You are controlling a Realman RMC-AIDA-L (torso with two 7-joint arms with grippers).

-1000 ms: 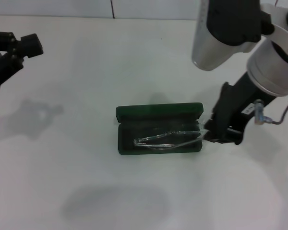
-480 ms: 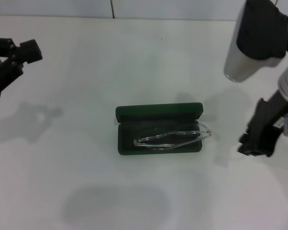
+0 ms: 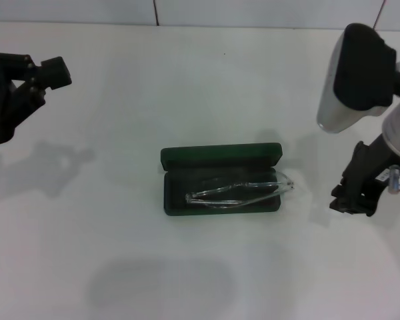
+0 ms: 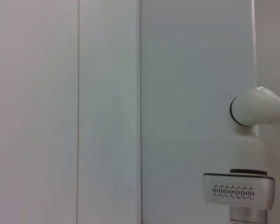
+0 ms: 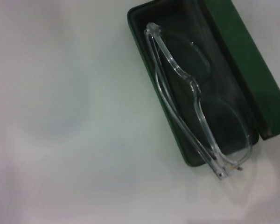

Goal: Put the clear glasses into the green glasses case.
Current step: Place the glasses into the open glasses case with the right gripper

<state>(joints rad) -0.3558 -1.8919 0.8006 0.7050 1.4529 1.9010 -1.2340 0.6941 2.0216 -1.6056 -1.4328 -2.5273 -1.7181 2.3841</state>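
Lowering my right gripper [image 3: 350,203], grip state unclear, transparent plastic clear glasses [image 3: 243,189] left overhanging dark green rectangular glasses case [image 3: 220,159].

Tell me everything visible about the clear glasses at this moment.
The clear glasses are colourless, see-through plastic with a two-lens front and thin clear arms that look folded. They lie lengthwise in the open green glasses case, not fully seated: the end on the robot's right sticks out over the case's rim, and the other end rests near the opposite inner wall. Only the case touches them. The right gripper is off to their right, clear of them; the left gripper is far away.
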